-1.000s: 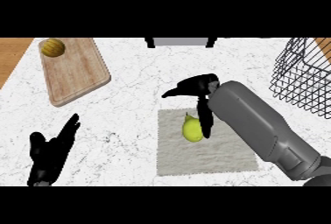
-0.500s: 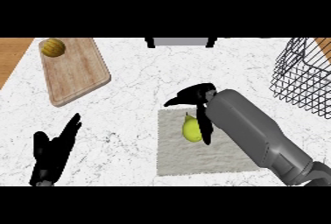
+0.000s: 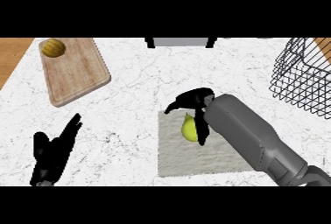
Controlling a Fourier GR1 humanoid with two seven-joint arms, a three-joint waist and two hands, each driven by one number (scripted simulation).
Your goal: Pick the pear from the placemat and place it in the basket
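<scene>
Pear not yet lifted; grasp in progress.
My right hand (image 3: pixel 194 99) is curled over the pear (image 3: pixel 188 130), which lies on the grey placemat (image 3: pixel 194 159); transfer to the wire basket (image 3: pixel 304 78) at far right remains. My left hand (image 3: pixel 55 151) is held open above the white marble counter (image 3: pixel 129 100). A cutting board (image 3: pixel 74 74) carries a round yellow fruit (image 3: pixel 54 48).

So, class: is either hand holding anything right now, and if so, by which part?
The right hand curls over the pear, around its upper end; whether it grips yet cannot be told. The left hand holds nothing.
</scene>
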